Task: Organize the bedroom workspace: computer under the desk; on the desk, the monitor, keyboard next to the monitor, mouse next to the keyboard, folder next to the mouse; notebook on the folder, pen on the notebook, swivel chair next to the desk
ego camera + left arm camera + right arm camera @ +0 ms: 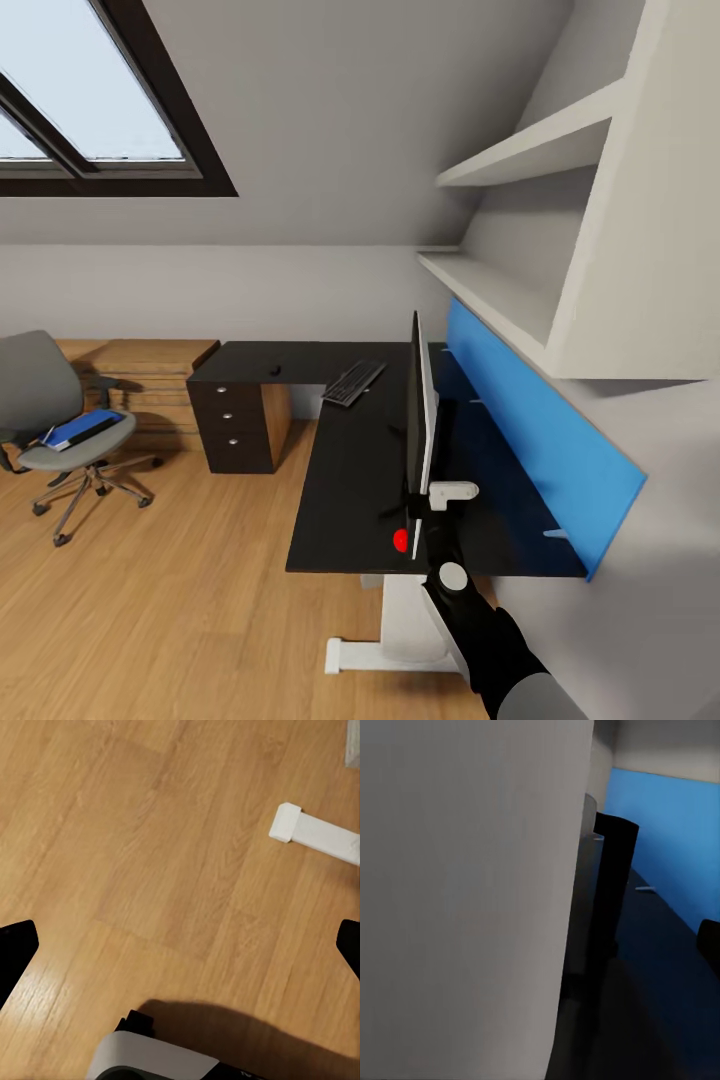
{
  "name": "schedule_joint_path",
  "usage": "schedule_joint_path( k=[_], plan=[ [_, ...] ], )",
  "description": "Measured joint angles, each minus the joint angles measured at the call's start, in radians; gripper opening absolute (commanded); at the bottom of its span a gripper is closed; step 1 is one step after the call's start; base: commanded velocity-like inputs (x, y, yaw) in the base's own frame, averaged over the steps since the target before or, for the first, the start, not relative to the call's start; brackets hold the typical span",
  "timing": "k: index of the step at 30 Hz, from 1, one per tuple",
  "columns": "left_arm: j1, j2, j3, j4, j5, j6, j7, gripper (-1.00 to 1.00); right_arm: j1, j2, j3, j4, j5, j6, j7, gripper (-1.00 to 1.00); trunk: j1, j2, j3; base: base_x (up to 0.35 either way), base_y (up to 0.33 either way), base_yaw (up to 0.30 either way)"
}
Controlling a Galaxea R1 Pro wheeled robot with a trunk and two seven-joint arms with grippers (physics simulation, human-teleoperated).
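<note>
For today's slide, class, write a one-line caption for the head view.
Right arm reaches the edge-on wide monitor on the glossy black L-shaped desk; the bright blue folder lies on the grey swivel chair.

The desk (340,480), L-shaped with a glossy black top, carries the monitor (420,410) upright and edge-on along its right side, and the keyboard (353,383) flat near the inner corner. The swivel chair (60,420) seat carries the blue folder (78,428). The wooden floor (150,855) bears the desk's white foot (315,832).
</note>
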Motion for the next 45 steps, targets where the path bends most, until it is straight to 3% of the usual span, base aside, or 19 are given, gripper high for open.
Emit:
schedule_joint_path(
  k=[16, 36, 45],
  plan=[
    [0.000, 0.000, 0.000, 0.000, 0.000, 0.000, 0.000, 1.00, 0.000, 0.000, 0.001, 0.000, 0.002, 0.000, 0.001, 1.00, 0.000, 0.000, 0.000, 0.044, 0.000, 0.000],
    [0.000, 0.000, 0.000, 0.000, 0.000, 0.000, 0.000, 1.00, 0.000, 0.000, 0.001, 0.021, 0.000, 0.000, 0.001, 1.00, 0.000, 0.000, 0.000, -0.093, -0.018, 0.000],
    [0.000, 0.000, 0.000, 0.000, 0.000, 0.000, 0.000, 1.00, 0.000, 0.000, 0.001, 0.022, 0.000, -0.001, 0.000, 1.00, 0.000, 0.000, 0.000, -0.001, 0.170, 0.000]
  ],
)
